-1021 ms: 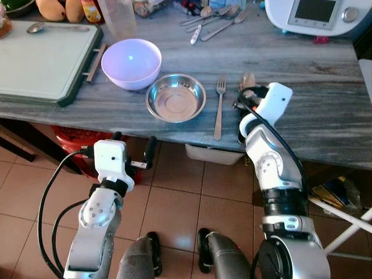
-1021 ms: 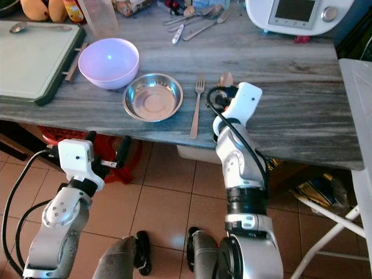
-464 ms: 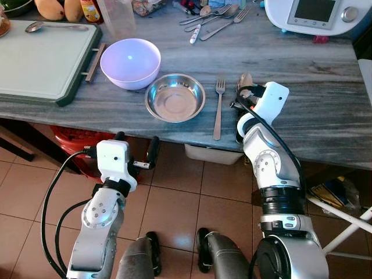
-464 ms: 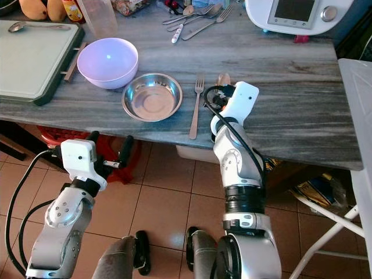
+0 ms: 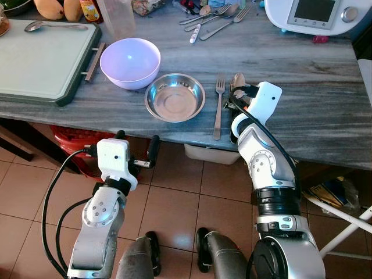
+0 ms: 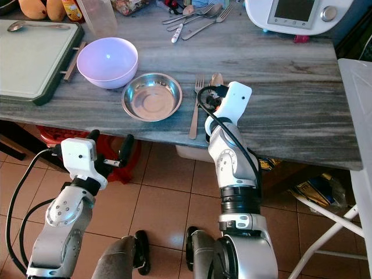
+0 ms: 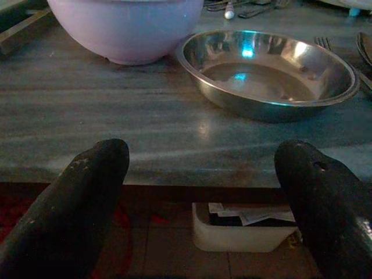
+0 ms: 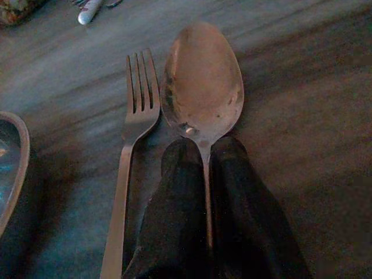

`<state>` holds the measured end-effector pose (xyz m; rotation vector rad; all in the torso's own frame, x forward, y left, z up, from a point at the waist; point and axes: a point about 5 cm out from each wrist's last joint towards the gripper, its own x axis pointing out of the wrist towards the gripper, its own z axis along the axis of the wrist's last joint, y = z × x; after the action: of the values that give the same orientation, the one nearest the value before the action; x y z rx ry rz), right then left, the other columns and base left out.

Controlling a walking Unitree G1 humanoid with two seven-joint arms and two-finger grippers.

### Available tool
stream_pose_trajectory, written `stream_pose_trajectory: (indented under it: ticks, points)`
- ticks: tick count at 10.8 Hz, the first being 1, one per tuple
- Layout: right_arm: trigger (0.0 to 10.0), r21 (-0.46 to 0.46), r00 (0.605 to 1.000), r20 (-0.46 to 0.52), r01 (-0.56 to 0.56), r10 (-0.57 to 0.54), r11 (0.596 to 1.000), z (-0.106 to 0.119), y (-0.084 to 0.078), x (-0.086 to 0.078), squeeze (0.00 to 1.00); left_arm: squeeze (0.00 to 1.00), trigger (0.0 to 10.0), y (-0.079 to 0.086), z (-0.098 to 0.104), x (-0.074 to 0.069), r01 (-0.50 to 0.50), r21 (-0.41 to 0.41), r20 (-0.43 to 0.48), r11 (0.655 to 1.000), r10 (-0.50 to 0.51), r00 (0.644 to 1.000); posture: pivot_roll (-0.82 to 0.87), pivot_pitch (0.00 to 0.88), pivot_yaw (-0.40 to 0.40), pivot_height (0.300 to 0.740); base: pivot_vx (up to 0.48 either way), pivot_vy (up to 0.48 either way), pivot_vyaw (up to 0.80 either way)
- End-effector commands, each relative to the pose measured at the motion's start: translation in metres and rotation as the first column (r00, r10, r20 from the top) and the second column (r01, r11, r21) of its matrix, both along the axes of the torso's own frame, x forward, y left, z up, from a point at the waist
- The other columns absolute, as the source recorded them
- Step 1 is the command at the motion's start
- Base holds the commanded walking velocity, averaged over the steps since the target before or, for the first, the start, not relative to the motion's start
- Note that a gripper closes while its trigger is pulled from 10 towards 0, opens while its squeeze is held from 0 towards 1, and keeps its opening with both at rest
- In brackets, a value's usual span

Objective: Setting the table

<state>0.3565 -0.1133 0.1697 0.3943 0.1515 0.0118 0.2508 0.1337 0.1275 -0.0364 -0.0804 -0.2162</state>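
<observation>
Right gripper [image 8: 203, 174], clenched on the spoon [image 8: 202, 87] handle just beside the fork [image 8: 131, 145]; the spoon is best lowered parallel before release onto the bench [image 5: 325, 104].

Silver jointed arms, white wrist housings, black cables, seemingly matte black fingers [image 7: 87, 197].

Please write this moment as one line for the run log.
right gripper: shut on metal spoon, beside steel fork | left gripper: open, below grey table edge | round steel bowl: placed
</observation>
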Motion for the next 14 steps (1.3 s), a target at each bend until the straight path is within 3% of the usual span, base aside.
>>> stream_pose_trajectory:
  ticks: [1, 3, 6, 7, 9, 14]
  points:
    - [10.0, -0.004, 0.995, -0.102, -0.013, 0.013, 1.000, -0.023, 0.002, -0.005, 0.00, 0.00, 10.0, 0.000, -0.006, -0.002, -0.001, 0.004, -0.029, 1.000, 0.001, 1.000, -0.03, 0.270, 0.006, 0.740, 0.000, 0.000, 0.00]
    - [10.0, -0.053, 0.992, -0.114, 0.039, -0.045, 0.998, -0.027, -0.011, -0.006, 0.00, 0.00, 10.0, 0.000, -0.006, -0.002, -0.002, 0.006, -0.029, 1.000, 0.002, 1.000, -0.03, 0.270, 0.006, 0.740, 0.000, 0.000, 0.00]
    - [10.0, -0.060, 0.992, -0.111, 0.050, -0.057, 0.997, -0.027, -0.015, -0.005, 0.00, 0.00, 10.0, -0.001, -0.006, -0.001, 0.003, 0.006, -0.031, 1.000, -0.002, 1.000, -0.03, 0.270, 0.009, 0.740, 0.000, 0.000, 0.00]
    - [10.0, -0.064, 0.992, -0.109, 0.052, -0.058, 0.997, -0.027, -0.015, -0.005, 0.17, 0.00, 10.0, -0.001, -0.006, -0.001, 0.003, 0.006, -0.030, 1.000, -0.003, 1.000, -0.03, 0.270, 0.009, 0.740, 0.000, 0.000, 0.00]
    - [10.0, -0.074, 0.993, -0.099, 0.057, -0.064, 0.996, -0.025, -0.016, -0.005, 0.96, 0.00, 10.0, -0.001, -0.006, -0.001, 0.001, 0.006, -0.031, 1.000, -0.001, 1.000, -0.03, 0.269, 0.009, 0.740, 0.000, 0.000, 0.00]
    - [10.0, -0.080, 0.994, -0.085, 0.060, -0.067, 0.995, -0.024, -0.016, -0.006, 1.00, 0.00, 10.0, -0.001, -0.006, 0.000, 0.000, 0.007, -0.031, 1.000, 0.000, 1.000, -0.03, 0.269, 0.009, 0.740, 0.000, 0.000, 0.00]
